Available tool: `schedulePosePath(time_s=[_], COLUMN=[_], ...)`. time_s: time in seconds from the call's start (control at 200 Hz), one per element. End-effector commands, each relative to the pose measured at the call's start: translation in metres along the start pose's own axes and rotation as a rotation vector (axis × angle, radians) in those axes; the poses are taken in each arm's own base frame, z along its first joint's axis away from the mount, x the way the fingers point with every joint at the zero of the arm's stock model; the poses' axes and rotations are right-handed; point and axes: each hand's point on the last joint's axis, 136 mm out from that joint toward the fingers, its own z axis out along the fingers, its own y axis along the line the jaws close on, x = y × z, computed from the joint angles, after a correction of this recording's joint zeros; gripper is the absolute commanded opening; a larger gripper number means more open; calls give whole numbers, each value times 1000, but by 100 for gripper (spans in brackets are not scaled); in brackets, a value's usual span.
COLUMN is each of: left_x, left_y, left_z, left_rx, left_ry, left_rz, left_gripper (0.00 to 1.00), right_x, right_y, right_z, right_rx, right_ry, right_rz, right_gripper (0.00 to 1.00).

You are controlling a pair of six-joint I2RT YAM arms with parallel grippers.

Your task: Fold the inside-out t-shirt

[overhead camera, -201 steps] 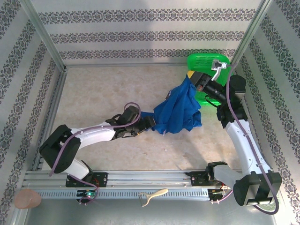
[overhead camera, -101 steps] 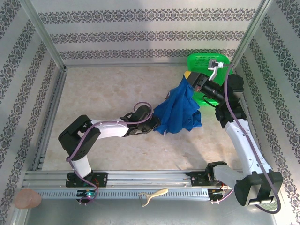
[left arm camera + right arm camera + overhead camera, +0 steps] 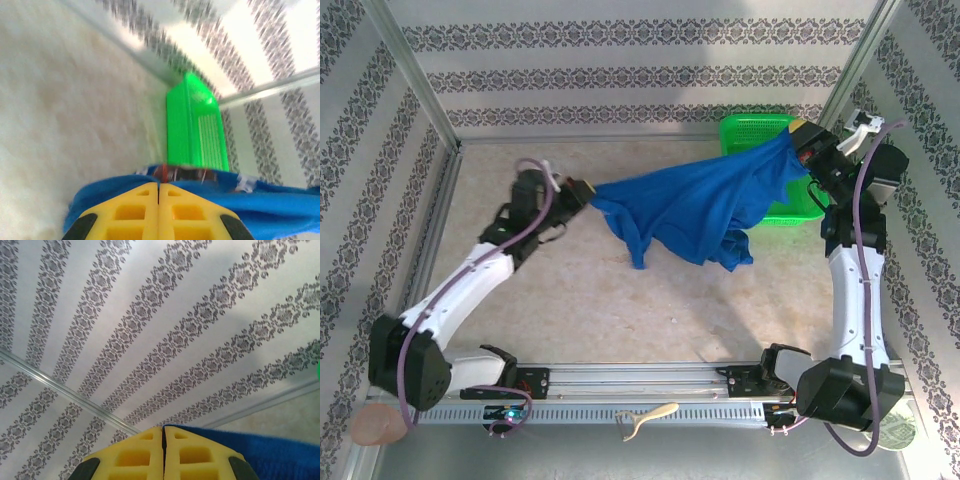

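The inside-out t-shirt point(image 3: 690, 205), royal blue, hangs stretched in the air between my two grippers, its lower folds sagging toward the table. My left gripper point(image 3: 588, 188) is shut on the shirt's left end, at mid-left of the table. My right gripper point(image 3: 800, 135) is shut on the shirt's right end, raised over the green basket. From the left wrist camera the yellow fingers point(image 3: 135, 212) press together with blue cloth point(image 3: 270, 202) running off to the right, a strip of red and white print along its edge. In the right wrist view blue cloth point(image 3: 280, 455) leaves the closed jaws.
A green plastic basket point(image 3: 750, 130) stands at the back right corner, partly covered by the shirt, and appears again as the basket point(image 3: 195, 130). Patterned walls and metal posts ring the table. The beige tabletop point(image 3: 520, 300) lies bare at left and front.
My left gripper closed on the shirt's lower left part and swung up and back-left with it. The right arm rose to the back right, so the bunched shirt is now spread between them.
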Motion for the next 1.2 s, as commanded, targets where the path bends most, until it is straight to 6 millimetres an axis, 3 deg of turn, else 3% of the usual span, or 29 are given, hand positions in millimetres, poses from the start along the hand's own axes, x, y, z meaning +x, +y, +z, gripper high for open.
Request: schedulePosePath(time_s=[0.0, 0.185, 0.36, 0.45, 0.52, 0.57, 0.694, 0.809, 0.929, 1.059, 1.194], left_x=[-9, -42, -57, -59, -57, -49, -20, 19, 68, 115, 145], left_y=[29, -1, -9, 2, 27, 41, 72, 85, 78, 62, 54], left_z=[-11, -5, 10, 15, 19, 22, 25, 26, 39, 67, 97], left_rx=[-108, -25, 7, -25, -104, -131, -182, -223, -226, -228, -250], left_ry=[59, 46, 66, 67, 67, 82, 143, 193, 250, 318, 360], left_rz=[114, 201, 260, 253, 226, 215, 176, 185, 231, 316, 351], left_gripper=[0, 0, 0, 32, 58, 64, 68, 69, 71, 73, 75], right_x=[-16, 9, 35, 42, 44, 45, 49, 55, 61, 64, 67], right_y=[50, 68, 54, 45, 45, 45, 45, 41, 36, 33, 30], right_z=[-11, -2, 2, 0, -2, -3, -1, -2, -5, -9, -9], right_rx=[-101, -154, -134, -119, -119, -121, -124, -120, -105, -97, -93], right_ry=[-87, -16, 29, 33, 35, 40, 64, 85, 94, 94, 99], right_rz=[-75, -81, -76, -66, -69, -71, -71, -74, -79, -76, -73], right_gripper=[0, 0, 0, 0, 0, 0, 0, 0, 0, 0, 0])
